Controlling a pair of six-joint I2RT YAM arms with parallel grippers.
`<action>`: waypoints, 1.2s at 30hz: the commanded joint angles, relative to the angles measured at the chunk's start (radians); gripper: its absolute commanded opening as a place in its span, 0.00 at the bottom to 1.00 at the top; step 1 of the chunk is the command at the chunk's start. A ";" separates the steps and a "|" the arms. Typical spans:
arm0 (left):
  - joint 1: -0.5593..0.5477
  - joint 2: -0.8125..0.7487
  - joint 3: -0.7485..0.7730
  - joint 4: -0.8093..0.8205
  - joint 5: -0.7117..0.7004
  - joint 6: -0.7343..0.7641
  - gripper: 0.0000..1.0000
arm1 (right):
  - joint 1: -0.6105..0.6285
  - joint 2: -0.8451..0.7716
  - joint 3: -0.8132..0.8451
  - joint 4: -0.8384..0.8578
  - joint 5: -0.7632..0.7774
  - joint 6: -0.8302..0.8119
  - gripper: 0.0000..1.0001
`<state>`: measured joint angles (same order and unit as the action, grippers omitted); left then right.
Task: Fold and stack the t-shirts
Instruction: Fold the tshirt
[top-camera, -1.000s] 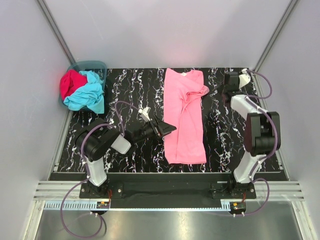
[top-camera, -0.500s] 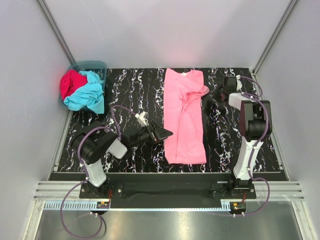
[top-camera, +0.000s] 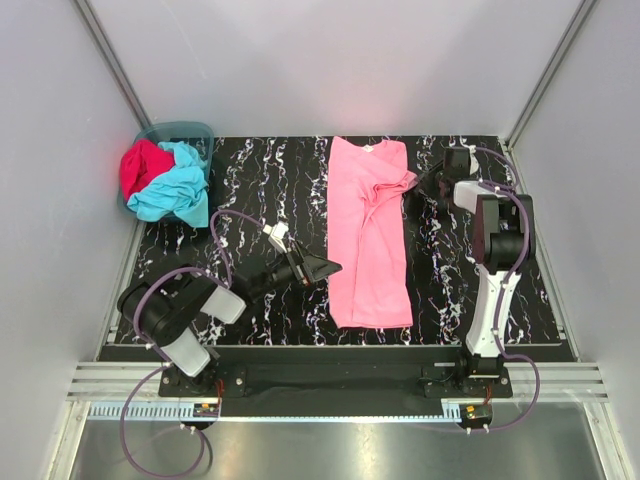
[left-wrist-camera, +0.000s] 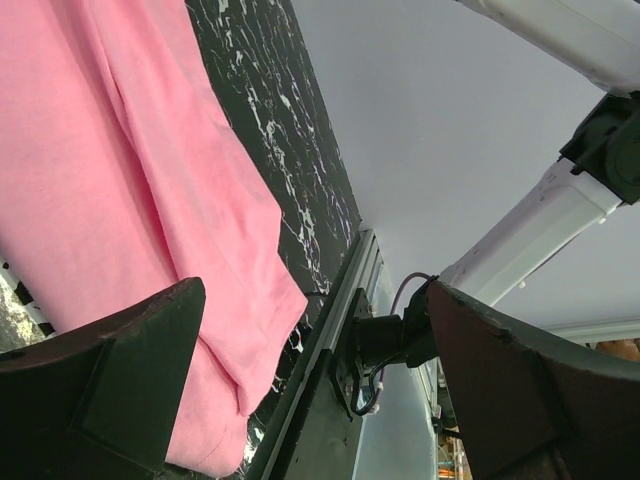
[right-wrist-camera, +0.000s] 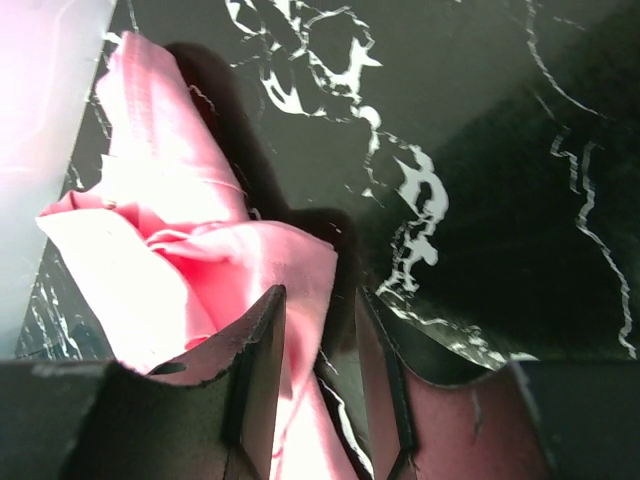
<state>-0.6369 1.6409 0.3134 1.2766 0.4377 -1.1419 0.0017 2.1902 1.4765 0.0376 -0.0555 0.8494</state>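
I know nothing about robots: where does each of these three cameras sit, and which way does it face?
Top external: fixed above and behind, looking down on the table, pink t-shirt and teal basket of t-shirts; both arms show.
Left wrist: on the left arm, facing across the pink t-shirt's near end toward the right arm; the open left gripper frames it.
Right wrist: on the right arm, facing down at the pink t-shirt's bunched sleeve; the right gripper straddles its edge.
Shared: all three see the pink t-shirt.

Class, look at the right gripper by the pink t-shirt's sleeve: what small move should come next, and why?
Probably close the right gripper on the pink t-shirt: its bunched sleeve lies between the parted jaws, not yet pinched.
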 joint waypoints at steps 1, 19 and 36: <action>-0.001 -0.038 -0.013 0.101 0.001 0.056 0.98 | 0.004 0.025 0.053 0.041 -0.027 -0.006 0.41; -0.003 -0.033 -0.016 0.093 0.003 0.064 0.98 | 0.004 0.048 0.085 0.059 -0.023 -0.016 0.35; -0.003 -0.029 -0.017 0.105 0.007 0.067 0.97 | 0.004 0.008 0.039 0.058 0.020 -0.012 0.42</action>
<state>-0.6369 1.6241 0.3000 1.2774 0.4393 -1.1091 0.0017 2.2417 1.5211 0.0853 -0.0673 0.8433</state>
